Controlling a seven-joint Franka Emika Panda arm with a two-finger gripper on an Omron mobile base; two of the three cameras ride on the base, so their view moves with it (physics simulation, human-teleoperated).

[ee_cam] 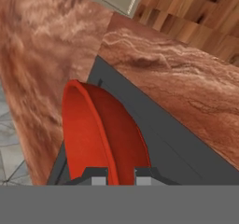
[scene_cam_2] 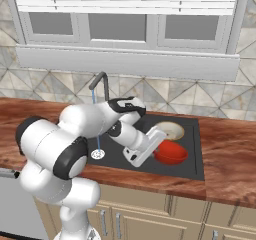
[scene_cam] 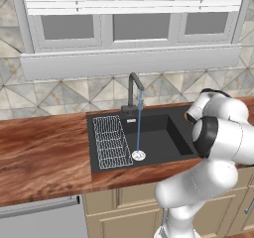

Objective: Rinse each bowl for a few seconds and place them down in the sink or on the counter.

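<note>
Water runs from the faucet point(scene_cam: 134, 86) onto the drain point(scene_cam: 139, 155) at the left of the sink point(scene_cam_2: 197, 149). Both bowls sit at the sink's right end, away from the stream, so I judge no rinse is under way now; whether either has already been rinsed cannot be told. Left to do: carry the red bowl point(scene_cam_2: 171, 152) under the water, set it down, then the same for the cream bowl point(scene_cam_2: 170, 130).

The pincer point(ee_cam: 120, 175) is open, its two tips straddling the red bowl's rim, one tip inside and one outside. In the right base view the red bowl lies at 3 o'clock from the hand, touching it; the cream bowl sits just behind, at 1 o'clock. The table point(scene_cam: 44, 152) surrounds the sink.
</note>
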